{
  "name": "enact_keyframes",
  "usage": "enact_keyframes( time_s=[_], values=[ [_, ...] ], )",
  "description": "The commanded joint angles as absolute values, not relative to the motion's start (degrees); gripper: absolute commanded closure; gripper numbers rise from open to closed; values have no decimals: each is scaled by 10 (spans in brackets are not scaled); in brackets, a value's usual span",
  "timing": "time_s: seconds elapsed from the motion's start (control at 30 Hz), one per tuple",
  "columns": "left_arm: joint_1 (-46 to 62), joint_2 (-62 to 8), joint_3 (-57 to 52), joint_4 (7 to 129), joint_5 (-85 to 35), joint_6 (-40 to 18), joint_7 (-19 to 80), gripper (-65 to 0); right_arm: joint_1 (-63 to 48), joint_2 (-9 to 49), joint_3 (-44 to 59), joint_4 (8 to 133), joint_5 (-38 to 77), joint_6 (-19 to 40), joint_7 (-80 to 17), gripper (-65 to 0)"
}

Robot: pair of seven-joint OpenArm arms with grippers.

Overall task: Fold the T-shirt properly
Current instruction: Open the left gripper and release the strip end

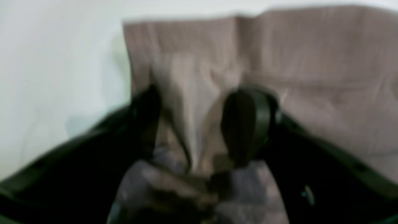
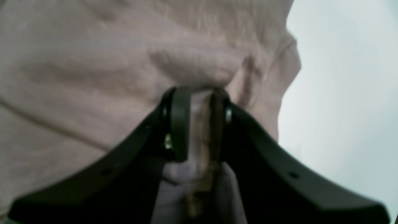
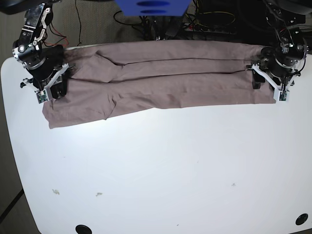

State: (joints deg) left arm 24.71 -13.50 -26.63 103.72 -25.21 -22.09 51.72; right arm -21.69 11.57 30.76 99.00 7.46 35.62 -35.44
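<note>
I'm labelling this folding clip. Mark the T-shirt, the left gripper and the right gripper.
T-shirt (image 3: 161,78): base view, middle of the stretched fabric.
left gripper (image 1: 199,124): left wrist view, cloth-filled gap between its fingertips.
right gripper (image 2: 199,124): right wrist view, pinched fabric between its fingertips.

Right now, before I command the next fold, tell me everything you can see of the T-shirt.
The T-shirt is a dusty mauve, thin, wrinkled fabric, folded lengthwise into a long band across the far edge of the white table. Long creases run along it. On the base view's left it widens into a lower flap. The right gripper is shut on fabric at that end; cloth also lies between the left gripper's parted fingers at the other end.
</note>
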Motion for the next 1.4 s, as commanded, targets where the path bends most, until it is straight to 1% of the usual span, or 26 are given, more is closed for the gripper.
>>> enact_keyframes(
  time_s=[0.0, 0.07, 0.2, 0.27, 0.33, 0.4, 0.53, 0.8, 0.87, 1.0, 1.13, 1.2, 1.37],
  values=[
    [249, -139, -261, 1019, -239, -225, 542, -369, -215, 124, 312, 998, 81, 356, -341, -127],
    [249, -139, -257, 1014, -239, -224, 542, -360, -214, 123, 313, 998, 81, 356, -341, -128],
    [252, -137, -238, 1010, -236, -212, 539, -265, -215, 120, 312, 1003, 79, 356, -341, -131],
    [251, -136, -236, 1010, -237, -210, 541, -202, -215, 120, 312, 1004, 79, 356, -341, -131],
    [248, -135, -239, 1009, -238, -210, 541, -124, -215, 120, 312, 1003, 79, 356, -340, -132],
    [246, -134, -243, 1009, -238, -209, 541, -72, -215, 120, 312, 1004, 78, 356, -340, -134],
    [231, -130, -264, 1018, -236, -210, 548, -19, -217, 119, 308, 1004, 76, 364, -342, -133],
    [216, -126, -285, 1032, -232, -208, 549, -82, -217, 116, 301, 1002, 75, 371, -341, -134],
    [214, -132, -278, 1037, -233, -208, 552, -156, -214, 116, 292, 994, 76, 372, -344, -136],
    [214, -133, -280, 1044, -230, -207, 547, -237, -213, 116, 285, 988, 75, 372, -345, -137],
    [214, -133, -280, 1048, -232, -208, 540, -277, -210, 117, 286, 980, 74, 375, -346, -135],
    [217, -134, -279, 1051, -234, -209, 536, -337, -208, 117, 293, 971, 72, 375, -352, -135],
    [217, -135, -279, 1047, -233, -210, 529, -376, -203, 117, 298, 965, 72, 377, -351, -134]
  ],
)
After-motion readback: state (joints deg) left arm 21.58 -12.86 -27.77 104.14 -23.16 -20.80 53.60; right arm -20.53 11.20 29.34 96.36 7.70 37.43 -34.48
